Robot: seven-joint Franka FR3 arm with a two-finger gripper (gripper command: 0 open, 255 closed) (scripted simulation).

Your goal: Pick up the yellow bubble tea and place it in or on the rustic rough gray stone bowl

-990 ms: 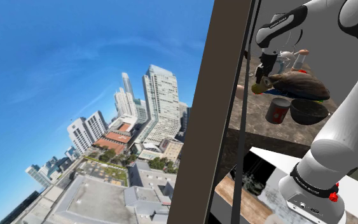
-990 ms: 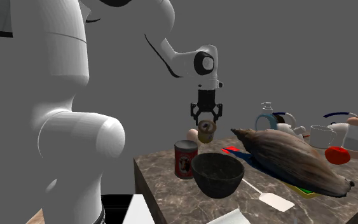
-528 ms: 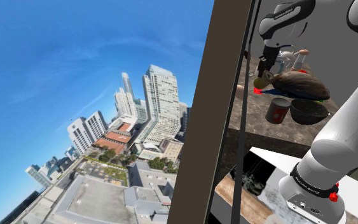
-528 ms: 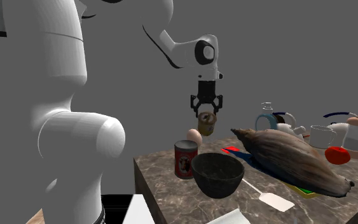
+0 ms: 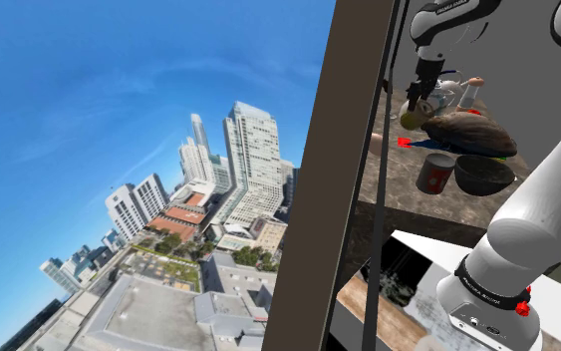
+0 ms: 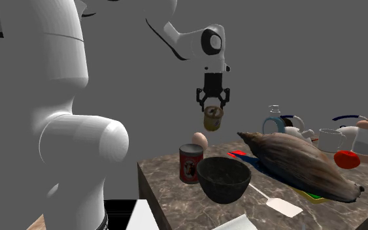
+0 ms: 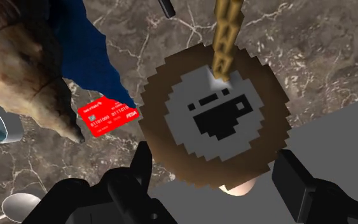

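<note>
brown marble counter (image 6: 169,186) stands in front of a plain grey wall, and lots of things sit on it. our black gripper (image 6: 213,104) pinches the bubble tea (image 6: 213,119) near its top, with 1 finger on each side. the cup hangs in the air, well above the counter, over the egg (image 6: 200,140) and the red can (image 6: 191,163). in the wrist view we look down on the cup's round brown lid and its gold straw (image 7: 227,38), with a red card (image 7: 109,116) on the counter below.

the dark stone bowl (image 6: 223,178) sits on the counter just beside the can, and we see nothing in it. a big brown shell (image 6: 293,163) lies to the second exterior view's right of the bowl.

we think the lift is done and the carry comes next. to do it well, we should hold the cup high enough to pass over the can. we should move it slowly so it does not swing or slip, and stop right over the middle of the bowl. then we go down until the cup's bottom is inside the bowl, and only then spread the fingers. if we let go too high, the cup may tip and roll out.
</note>
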